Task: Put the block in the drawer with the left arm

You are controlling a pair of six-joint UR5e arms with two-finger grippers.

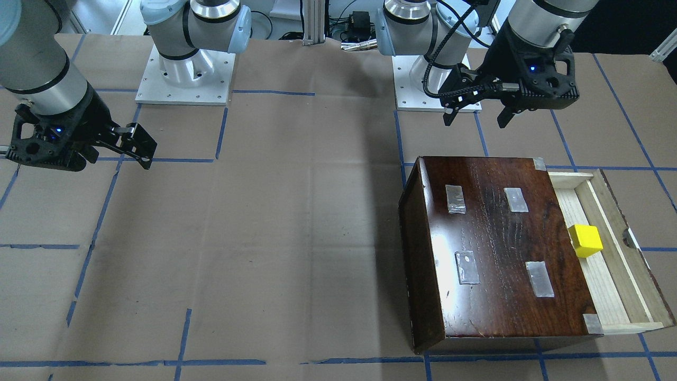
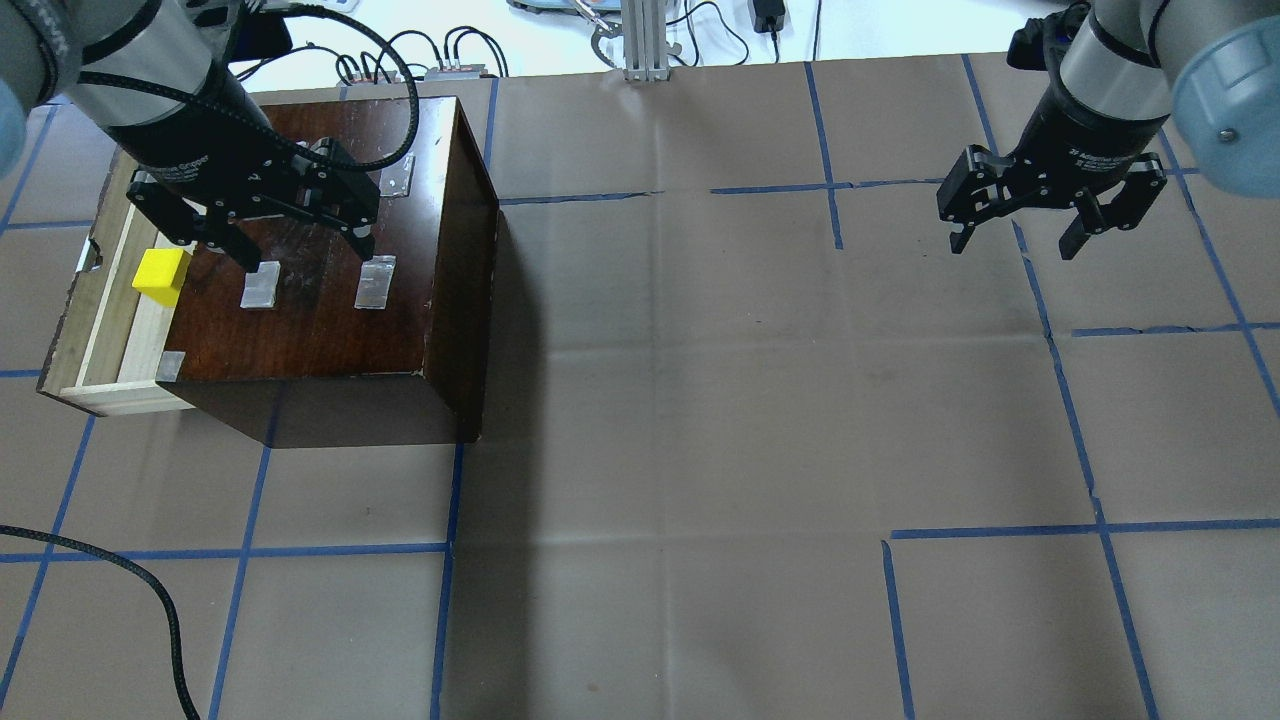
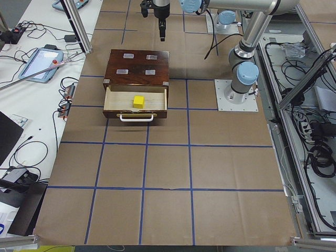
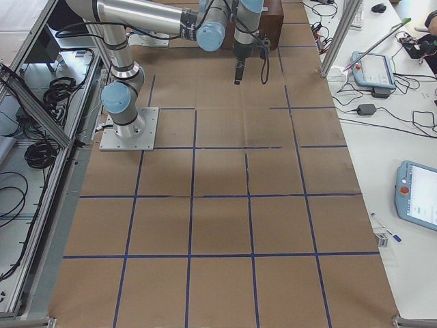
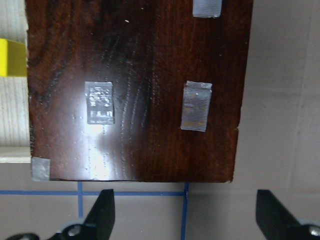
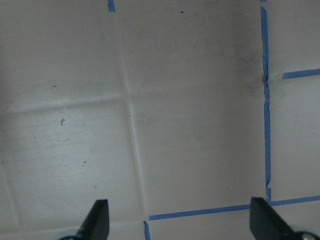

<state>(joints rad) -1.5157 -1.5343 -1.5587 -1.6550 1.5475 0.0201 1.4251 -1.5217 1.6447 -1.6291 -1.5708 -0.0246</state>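
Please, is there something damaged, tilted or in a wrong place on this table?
Nothing stands out. The block lies flat inside the open drawer. The cabinet stands level, with only tape patches on top. The left gripper and right gripper hang open and empty.

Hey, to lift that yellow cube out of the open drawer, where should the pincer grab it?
Probably from straight above, closing on the two flat faces of the yellow cube that look toward the ends of the drawer. The drawer is open on top, and the cabinet sits close beside the cube, leaving more finger room lengthwise.
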